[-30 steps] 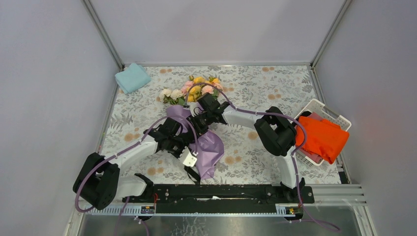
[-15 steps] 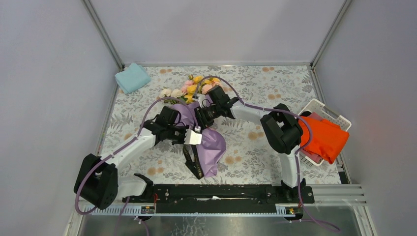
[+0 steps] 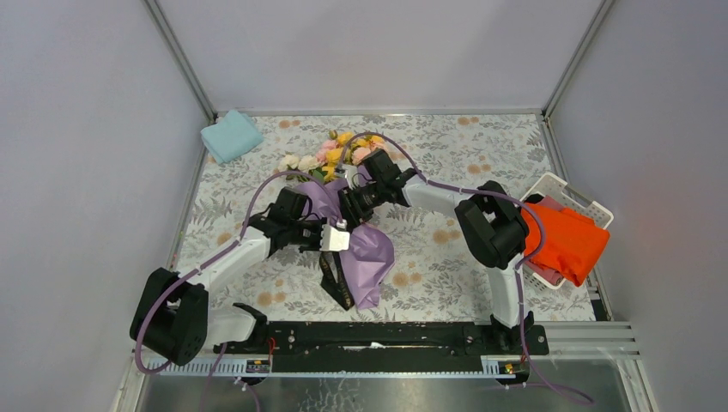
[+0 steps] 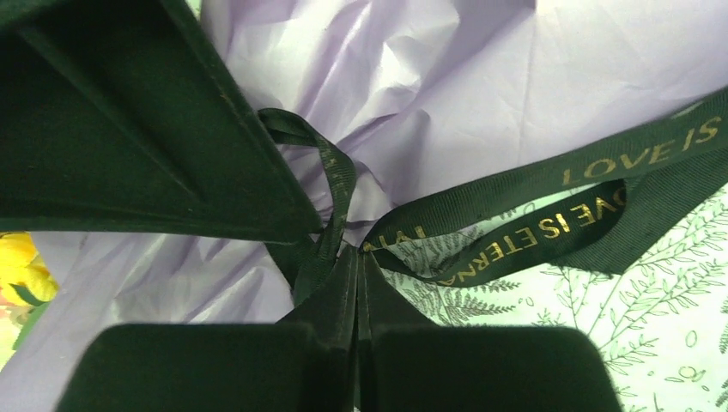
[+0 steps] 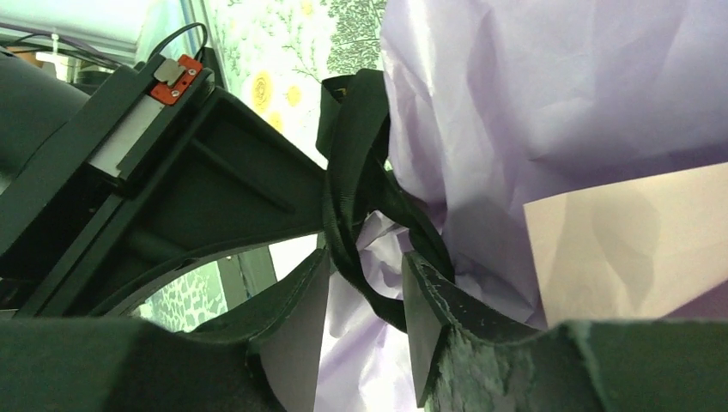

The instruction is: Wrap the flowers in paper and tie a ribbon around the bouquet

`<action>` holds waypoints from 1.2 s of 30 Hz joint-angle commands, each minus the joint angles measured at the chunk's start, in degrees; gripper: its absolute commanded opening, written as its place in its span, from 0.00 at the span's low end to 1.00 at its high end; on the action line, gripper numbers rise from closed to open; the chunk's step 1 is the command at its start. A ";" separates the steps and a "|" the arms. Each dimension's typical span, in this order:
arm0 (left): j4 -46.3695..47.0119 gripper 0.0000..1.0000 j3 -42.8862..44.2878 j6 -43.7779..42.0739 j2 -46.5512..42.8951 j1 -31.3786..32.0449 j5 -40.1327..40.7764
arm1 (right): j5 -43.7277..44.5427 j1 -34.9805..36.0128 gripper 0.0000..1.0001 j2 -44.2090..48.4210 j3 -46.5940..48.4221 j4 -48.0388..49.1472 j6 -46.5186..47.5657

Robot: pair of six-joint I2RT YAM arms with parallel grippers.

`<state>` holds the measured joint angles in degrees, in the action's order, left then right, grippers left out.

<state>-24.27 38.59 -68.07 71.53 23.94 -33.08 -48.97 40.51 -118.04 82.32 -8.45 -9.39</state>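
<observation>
At the bouquet (image 3: 373,249) both arms (image 3: 232,255) converge, left fingers (image 4: 330,296) pinching ribbon (image 4: 532,184), right fingers (image 5: 283,300) parted.

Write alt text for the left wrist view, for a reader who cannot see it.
The left gripper, shut, pinches a black ribbon with gold lettering against crumpled lilac paper. The ribbon's bands run off to the right over a fern-printed table cover, and a yellow flower peeks in at the left edge.
</observation>
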 commanded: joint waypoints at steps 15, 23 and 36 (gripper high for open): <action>12.34 0.00 -0.77 10.16 0.50 -0.21 1.60 | -6.11 1.48 0.00 3.12 -1.99 11.96 -7.92; 19.80 0.00 -2.79 19.21 -0.05 -0.29 4.95 | -6.09 0.15 0.00 7.34 -10.42 23.04 -19.52; 26.71 0.00 -5.70 23.07 0.89 -0.31 3.79 | 0.48 -0.57 0.40 7.19 -3.88 4.82 -9.06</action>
<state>-3.64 34.00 -45.65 72.01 23.94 -29.10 -51.70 40.82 -113.62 71.88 8.54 -27.24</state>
